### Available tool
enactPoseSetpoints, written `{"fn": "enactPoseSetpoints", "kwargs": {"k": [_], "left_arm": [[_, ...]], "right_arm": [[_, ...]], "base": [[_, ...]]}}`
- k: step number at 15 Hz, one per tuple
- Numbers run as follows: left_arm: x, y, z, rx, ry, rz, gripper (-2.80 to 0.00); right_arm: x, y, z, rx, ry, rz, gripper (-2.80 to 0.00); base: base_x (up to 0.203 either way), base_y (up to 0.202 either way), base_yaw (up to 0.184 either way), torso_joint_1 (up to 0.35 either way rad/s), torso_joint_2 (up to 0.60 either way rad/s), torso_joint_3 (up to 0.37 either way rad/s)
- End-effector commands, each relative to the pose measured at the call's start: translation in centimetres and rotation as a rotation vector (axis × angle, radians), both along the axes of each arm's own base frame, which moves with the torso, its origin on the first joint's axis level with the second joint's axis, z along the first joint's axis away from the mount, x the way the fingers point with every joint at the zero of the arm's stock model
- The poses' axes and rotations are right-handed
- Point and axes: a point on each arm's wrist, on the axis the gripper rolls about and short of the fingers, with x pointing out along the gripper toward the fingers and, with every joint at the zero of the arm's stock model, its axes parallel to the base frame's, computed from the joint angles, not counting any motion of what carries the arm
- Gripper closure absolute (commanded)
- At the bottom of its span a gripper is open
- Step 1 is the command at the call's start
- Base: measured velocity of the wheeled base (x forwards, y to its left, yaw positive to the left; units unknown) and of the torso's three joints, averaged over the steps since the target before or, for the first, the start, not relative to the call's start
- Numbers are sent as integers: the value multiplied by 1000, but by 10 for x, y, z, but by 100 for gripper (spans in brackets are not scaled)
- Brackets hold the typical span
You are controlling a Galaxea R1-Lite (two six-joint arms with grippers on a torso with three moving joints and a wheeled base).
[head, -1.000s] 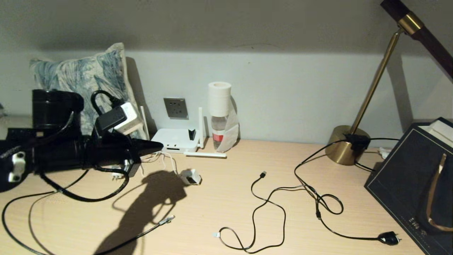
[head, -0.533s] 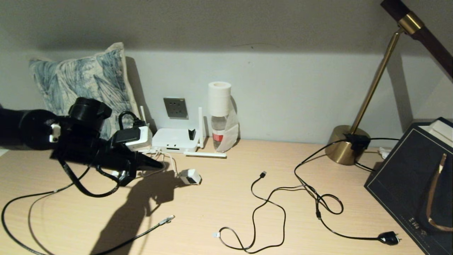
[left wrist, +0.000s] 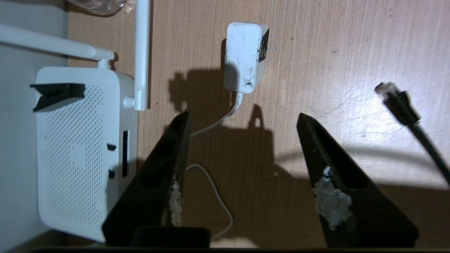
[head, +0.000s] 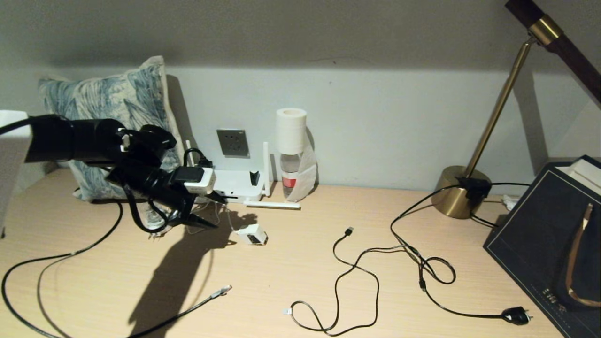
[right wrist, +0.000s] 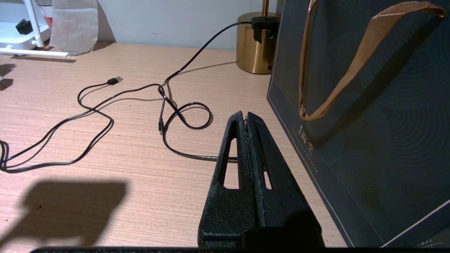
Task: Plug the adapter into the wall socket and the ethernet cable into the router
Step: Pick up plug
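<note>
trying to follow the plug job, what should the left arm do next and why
Probably ease the left gripper down over the adapter and close on it. Its fingers are open and empty above the desk, the adapter lies loose just ahead of them, and the wall socket has nothing plugged in.

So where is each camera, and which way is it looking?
Head view: high on the robot, facing the wall over the desk; shows the left arm and left gripper.
Left wrist view: behind the open left gripper, looking down at the adapter, router and ethernet cable.
Right wrist view: behind the shut right gripper, low over the desk, facing the lamp base.
Shared: head and left wrist views both show adapter and router.
</note>
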Motion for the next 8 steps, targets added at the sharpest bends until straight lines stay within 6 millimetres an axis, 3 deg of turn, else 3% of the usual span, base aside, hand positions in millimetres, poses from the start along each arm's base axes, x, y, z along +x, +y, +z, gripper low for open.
{"fn": "enactPoseSetpoints", "kwargs": {"k": [1,8], "left_arm": [[21,-9,-29,23,47,-51,-280],[23,-23,-26,14,17,-60,-280]], "right_arm": [[2,0,-7,0,25,0,0],[2,0,-7,0,25,0,0]], "base": [[0,0,0,0,0,0],[0,0,0,0,0,0]]}}
